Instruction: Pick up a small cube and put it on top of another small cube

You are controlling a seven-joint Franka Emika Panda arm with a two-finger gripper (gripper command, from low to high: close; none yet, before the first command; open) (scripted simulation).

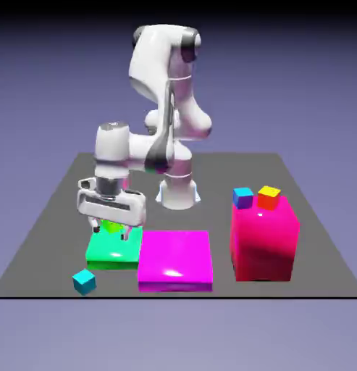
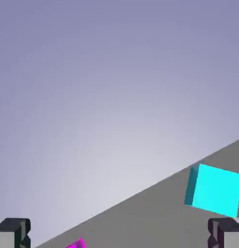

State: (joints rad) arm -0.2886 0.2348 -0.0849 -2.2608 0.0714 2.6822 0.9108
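Observation:
The small teal cube [image 1: 84,281] lies on the grey table near its front edge, at the exterior view's left; in the hand view the teal cube [image 2: 214,190] shows at the lower right. The small orange cube [image 1: 269,197] sits on top of the tall pink-red block [image 1: 264,239], beside a small blue cube [image 1: 243,197]. My gripper [image 1: 111,230] hangs open over the flat green block [image 1: 112,251], behind the teal cube and apart from it. Nothing is between the fingertips [image 2: 13,232].
A flat magenta block [image 1: 175,259] lies between the green block and the pink-red block. A yellow-green cube [image 1: 112,227] sits on the green block under my hand, partly hidden. The table's front edge [image 1: 174,296] runs just in front of the teal cube.

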